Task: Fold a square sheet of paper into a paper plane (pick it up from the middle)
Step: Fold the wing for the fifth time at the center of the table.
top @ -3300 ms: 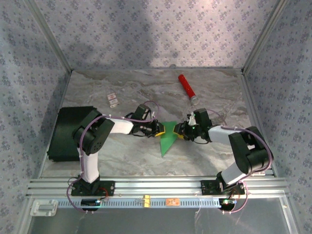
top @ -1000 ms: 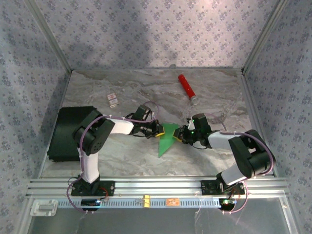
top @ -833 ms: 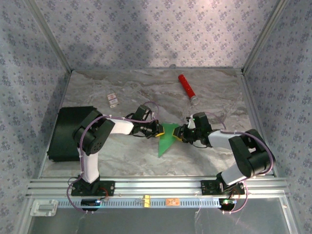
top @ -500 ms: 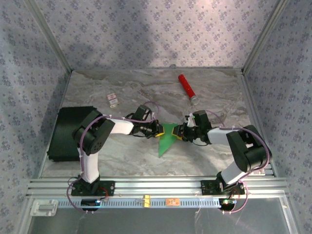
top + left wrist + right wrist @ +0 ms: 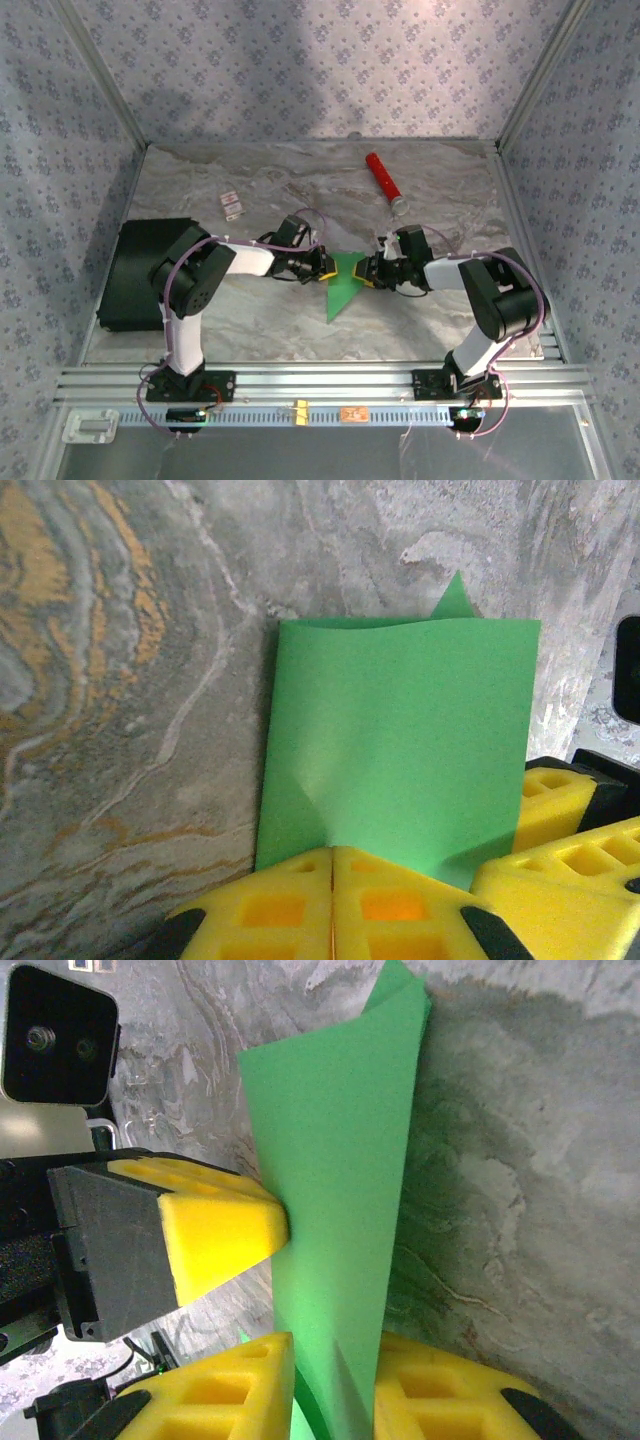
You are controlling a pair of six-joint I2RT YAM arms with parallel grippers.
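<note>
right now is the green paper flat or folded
Folded. The green paper tapers to a point in the top view; the right wrist view shows layers standing off the table. The left pincer pinches it and the right pincer is closing on it.

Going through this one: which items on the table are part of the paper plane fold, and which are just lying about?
Part of the job:
- folded green paper
- left gripper, pinching it, and right gripper, closing on it

Just lying about:
- red cylinder, far side
- black flat box, left edge
- small card
</note>
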